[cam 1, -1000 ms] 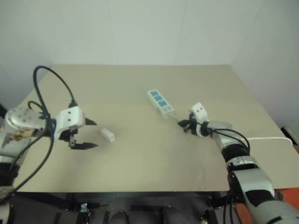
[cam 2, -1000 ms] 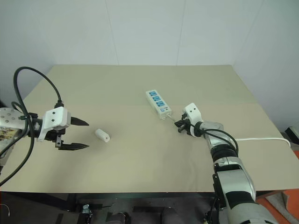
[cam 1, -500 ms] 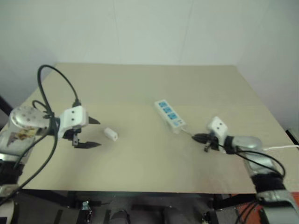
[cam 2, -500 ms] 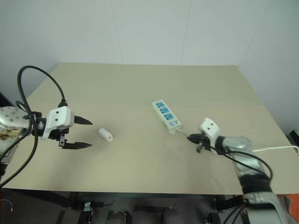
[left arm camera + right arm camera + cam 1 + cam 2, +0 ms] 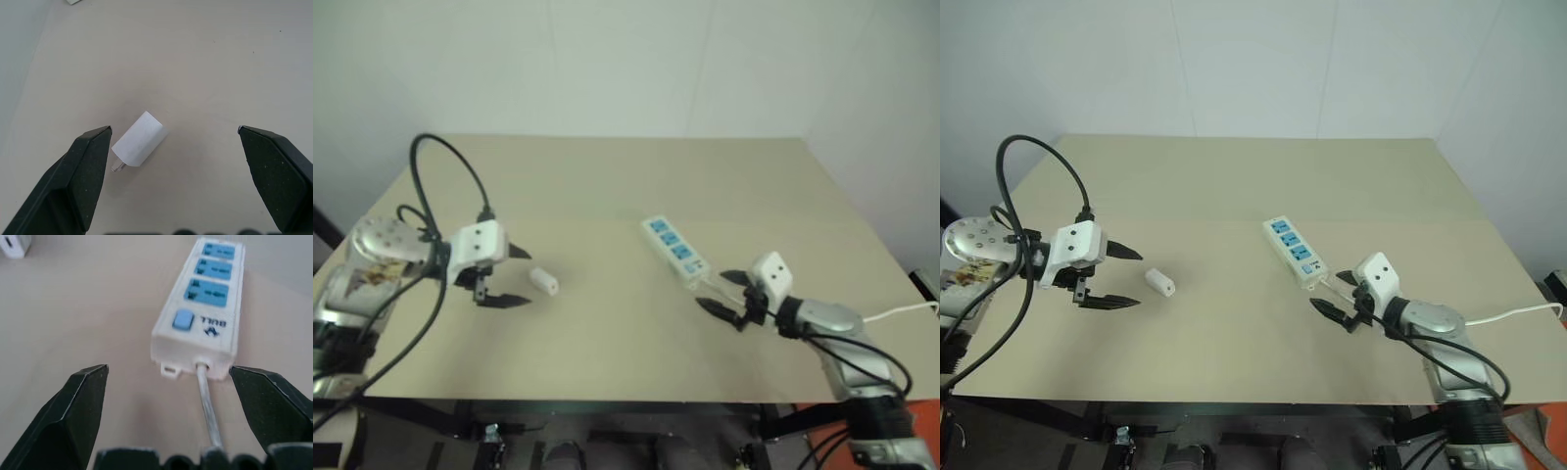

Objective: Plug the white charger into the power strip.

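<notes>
Now one small rounded white charger block [image 5: 1159,283] lies on the beige worktop [image 5: 1234,176] toward its left edge, just ahead of the open, empty left pincer [image 5: 1122,278]. One long white power strip [image 5: 1295,253] with three blue sockets sits mid-worktop, its thin white cord [image 5: 208,406] running between the right pincer's [image 5: 1336,296] spread fingers

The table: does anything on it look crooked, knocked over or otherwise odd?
Only small things. The power strip lies slanted across the table rather than square to its edges. The white charger lies on its side, well apart from the strip. Nothing looks spilled or broken.
</notes>
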`<state>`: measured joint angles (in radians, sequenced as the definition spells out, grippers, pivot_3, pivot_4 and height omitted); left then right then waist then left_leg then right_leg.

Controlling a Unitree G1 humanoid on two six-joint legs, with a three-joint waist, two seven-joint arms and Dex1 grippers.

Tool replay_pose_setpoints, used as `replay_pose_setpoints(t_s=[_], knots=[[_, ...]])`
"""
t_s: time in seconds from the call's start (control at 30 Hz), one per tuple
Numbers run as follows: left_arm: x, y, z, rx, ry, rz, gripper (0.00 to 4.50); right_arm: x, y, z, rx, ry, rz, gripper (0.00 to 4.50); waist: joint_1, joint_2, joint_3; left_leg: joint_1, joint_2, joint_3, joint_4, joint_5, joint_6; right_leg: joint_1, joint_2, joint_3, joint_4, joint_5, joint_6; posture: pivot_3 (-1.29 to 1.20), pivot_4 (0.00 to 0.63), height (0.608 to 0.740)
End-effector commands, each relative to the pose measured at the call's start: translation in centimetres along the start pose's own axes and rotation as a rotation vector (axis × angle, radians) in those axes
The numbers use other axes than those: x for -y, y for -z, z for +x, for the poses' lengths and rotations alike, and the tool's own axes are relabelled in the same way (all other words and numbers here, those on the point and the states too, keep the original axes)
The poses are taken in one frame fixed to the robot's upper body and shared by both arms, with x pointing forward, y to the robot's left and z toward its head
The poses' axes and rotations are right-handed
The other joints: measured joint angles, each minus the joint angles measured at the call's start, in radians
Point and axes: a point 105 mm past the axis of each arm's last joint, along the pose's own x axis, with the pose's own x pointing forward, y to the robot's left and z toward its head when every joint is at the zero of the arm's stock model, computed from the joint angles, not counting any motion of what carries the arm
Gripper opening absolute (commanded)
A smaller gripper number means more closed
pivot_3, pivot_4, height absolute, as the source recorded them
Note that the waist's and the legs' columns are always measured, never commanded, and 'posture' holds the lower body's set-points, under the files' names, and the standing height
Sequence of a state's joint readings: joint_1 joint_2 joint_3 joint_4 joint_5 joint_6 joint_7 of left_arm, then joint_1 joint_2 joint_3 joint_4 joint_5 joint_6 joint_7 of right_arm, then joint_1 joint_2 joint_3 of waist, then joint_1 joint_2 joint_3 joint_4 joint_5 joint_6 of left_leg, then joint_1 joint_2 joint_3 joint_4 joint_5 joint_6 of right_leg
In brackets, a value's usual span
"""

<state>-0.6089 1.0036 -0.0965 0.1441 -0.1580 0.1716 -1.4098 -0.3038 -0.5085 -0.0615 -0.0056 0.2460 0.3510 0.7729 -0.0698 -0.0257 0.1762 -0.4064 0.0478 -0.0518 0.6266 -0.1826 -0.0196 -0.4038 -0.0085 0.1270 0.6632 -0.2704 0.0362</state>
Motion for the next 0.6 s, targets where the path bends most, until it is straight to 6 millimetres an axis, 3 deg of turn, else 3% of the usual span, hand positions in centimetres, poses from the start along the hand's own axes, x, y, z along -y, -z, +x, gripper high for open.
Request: replay_pose_setpoints(t_s=[0.03, 0.23, 0.6], knots=[[-0.6, -1.0, -0.8, 0.013, -0.022, 0.034, 4.5, 1.1, -1.8, 0.5, 0.073, 0.094, 0.0, 4.48, 0.0, 0.0, 0.0, 0.0, 0.0, 0.0, 0.0, 0.0, 0.0, 0.0, 0.0, 0.0, 0.0, 0.0, 0.0, 0.0, 0.15, 0.74], [-0.3, -1.1, -0.9, 0.023, -0.01, 0.03, 4.5, 2.2, -1.9, 2.0, 0.107, 0.193, 0.006, 4.48, 0.0, 0.0, 0.0, 0.001, 0.0, 0.0, 0.0, 0.0, 0.0, 0.0, 0.0, 0.0, 0.0, 0.0, 0.0, 0.0, 0.15, 0.74], [-0.1, -0.7, -0.7, 0.013, -0.01, 0.032, 4.5, 0.9, -0.6, 4.1, 0.097, 0.157, 0.099, 4.48, -0.001, 0.0, 0.0, 0.0, 0.0, 0.0, 0.0, 0.0, 0.0, 0.0, 0.0, 0.0, 0.0, 0.0, 0.0, 0.0, 0.15, 0.74]])
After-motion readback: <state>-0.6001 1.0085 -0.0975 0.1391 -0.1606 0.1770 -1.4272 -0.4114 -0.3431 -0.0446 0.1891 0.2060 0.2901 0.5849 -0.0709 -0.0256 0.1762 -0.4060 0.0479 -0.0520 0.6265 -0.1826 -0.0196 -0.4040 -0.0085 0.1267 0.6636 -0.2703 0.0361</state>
